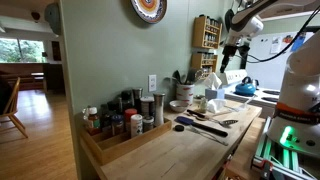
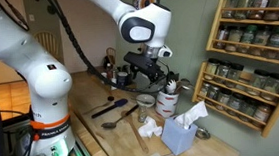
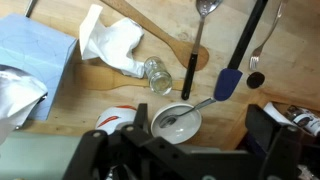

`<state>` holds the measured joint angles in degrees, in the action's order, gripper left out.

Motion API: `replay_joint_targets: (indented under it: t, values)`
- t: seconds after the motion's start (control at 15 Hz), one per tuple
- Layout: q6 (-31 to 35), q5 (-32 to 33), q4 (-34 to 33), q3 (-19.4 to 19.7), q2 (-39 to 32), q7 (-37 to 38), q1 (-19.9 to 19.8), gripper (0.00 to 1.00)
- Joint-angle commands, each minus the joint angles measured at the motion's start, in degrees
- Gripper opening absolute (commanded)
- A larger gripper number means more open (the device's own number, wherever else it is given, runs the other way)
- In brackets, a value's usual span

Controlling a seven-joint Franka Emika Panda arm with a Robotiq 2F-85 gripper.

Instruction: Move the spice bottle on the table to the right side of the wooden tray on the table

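Note:
A small clear glass spice bottle (image 3: 157,72) stands upright on the table (image 1: 190,150), beside a crumpled white tissue. The long wooden tray (image 1: 120,146) sits at the near end of the table and holds several jars and bottles. My gripper (image 3: 200,120) is open and empty. It hangs above a white bowl (image 3: 165,128) with a spoon in it, a little short of the bottle. In both exterior views the gripper (image 1: 232,55) (image 2: 151,72) is raised over the middle of the table, away from the tray.
A blue tissue box (image 3: 35,60) (image 2: 179,135) stands beside the bottle. A wooden spoon (image 3: 160,40), wooden spatula (image 3: 245,40), blue spatula (image 3: 228,82) and metal spoons lie around it. A red-and-white canister (image 2: 166,101) stands near. A wall rack of jars (image 2: 253,49) is behind.

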<state>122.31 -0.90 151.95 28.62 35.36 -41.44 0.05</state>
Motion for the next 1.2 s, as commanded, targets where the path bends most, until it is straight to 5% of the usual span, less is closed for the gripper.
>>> replay_joint_targets:
  t: [0.0, 0.47, 0.93, 1.13]
  values:
    - [-0.1, -1.7, -0.1, -2.2, -0.7, -1.3, -2.3, 1.0]
    - [-0.1, -1.7, -0.1, -2.2, -0.8, -1.3, -2.3, 1.0]
    - [15.6, -2.2, 8.5, -10.4, -4.1, 5.1, -1.3, 1.0]
    - [20.6, -3.9, 6.7, -11.9, -10.5, 7.9, 0.4, 1.0]
